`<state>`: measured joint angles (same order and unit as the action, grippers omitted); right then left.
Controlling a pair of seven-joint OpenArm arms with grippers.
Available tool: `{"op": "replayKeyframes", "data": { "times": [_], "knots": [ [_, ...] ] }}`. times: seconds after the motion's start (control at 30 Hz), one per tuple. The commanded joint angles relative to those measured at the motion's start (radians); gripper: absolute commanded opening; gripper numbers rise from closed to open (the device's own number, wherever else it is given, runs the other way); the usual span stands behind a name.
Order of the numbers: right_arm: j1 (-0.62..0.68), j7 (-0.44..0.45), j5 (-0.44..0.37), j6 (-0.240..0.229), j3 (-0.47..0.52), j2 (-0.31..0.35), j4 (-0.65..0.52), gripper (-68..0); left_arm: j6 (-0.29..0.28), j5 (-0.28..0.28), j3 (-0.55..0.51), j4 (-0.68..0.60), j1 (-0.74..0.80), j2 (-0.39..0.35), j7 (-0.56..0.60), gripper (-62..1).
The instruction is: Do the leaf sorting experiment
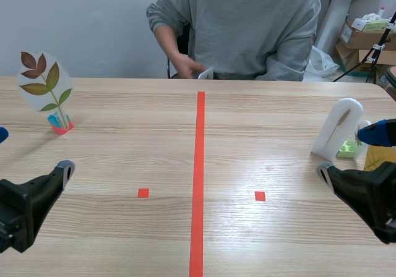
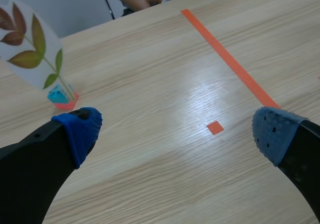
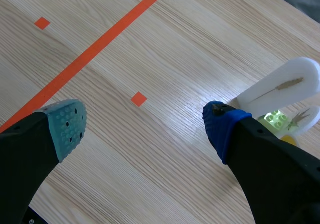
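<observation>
Wood-grain table (image 1: 124, 240), orange-red tape line (image 1: 199, 178) down the middle.

L gripper (image 2: 177, 129): jaws spread wide, nothing between the pads, only bare tabletop and a small red square mark under the gap. R gripper (image 3: 145, 119): only partly open, holding nothing. Both sit low at my near edge.

Task items:
- Compound-leaf card (image 1: 44, 82): green and brown leaflets, upright on a red/blue base. Far L side, well ahead of my L jaws.
- White card (image 1: 339, 127): one thin dry stalk, upright beside a green block (image 1: 348, 148). R side, just beside my R outer finger.
- Second, smaller card (image 3: 306, 115) behind it, partly hidden.

Person (image 1: 247, 23) sits across the table. Hand (image 1: 185, 67) is at the far edge by a pale object, can't tell what.

Risks, my read:
- Cards are tall on small bases, prob. top-heavy. A high or off-centre pinch could tip one.
- Glossy laminate could slip between the pads.
- R finger is v. close to the white card, so a sideways swing may clip it and knock over its neighbour.
- Person's hand near the centre line means a possible clash if I reach far.
- Sorting rule not visible, so a card could end up on the wrong side of the tape.
</observation>
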<state>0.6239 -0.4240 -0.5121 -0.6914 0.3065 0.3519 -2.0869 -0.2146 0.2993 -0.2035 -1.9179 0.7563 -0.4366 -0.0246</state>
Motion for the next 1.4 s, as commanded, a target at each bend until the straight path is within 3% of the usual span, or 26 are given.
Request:
{"op": "replayKeyframes", "data": {
  "times": [0.0, 0.17, 0.37, 0.57, 1.37],
  "knots": [
    [-0.006, 0.0, -0.005, -0.017, 0.008, 0.005, -0.004, -19.9, -0.013, 0.005, 0.001, -0.004, 0.009, -0.015, 0.003, 1.4],
    [0.006, -0.001, -0.015, -0.042, 0.008, 0.006, -0.004, -19.9, -0.04, 0.004, 0.001, -0.024, 0.05, -0.029, -0.005, 1.4],
    [0.02, -0.004, -0.015, -0.043, 0.008, 0.026, -0.004, -19.9, -0.089, 0.042, 0.001, -0.024, 0.08, -0.026, -0.023, 1.4],
    [0.019, -0.032, -0.011, -0.042, 0.008, 0.028, -0.003, -19.9, -0.115, 0.041, 0.001, -0.024, 0.077, -0.024, -0.025, 1.4],
    [0.019, -0.02, -0.014, -0.042, 0.008, 0.022, 0.0, -19.9, -0.118, 0.041, 0.001, -0.024, 0.074, -0.024, -0.027, 1.4]
  ]
}}
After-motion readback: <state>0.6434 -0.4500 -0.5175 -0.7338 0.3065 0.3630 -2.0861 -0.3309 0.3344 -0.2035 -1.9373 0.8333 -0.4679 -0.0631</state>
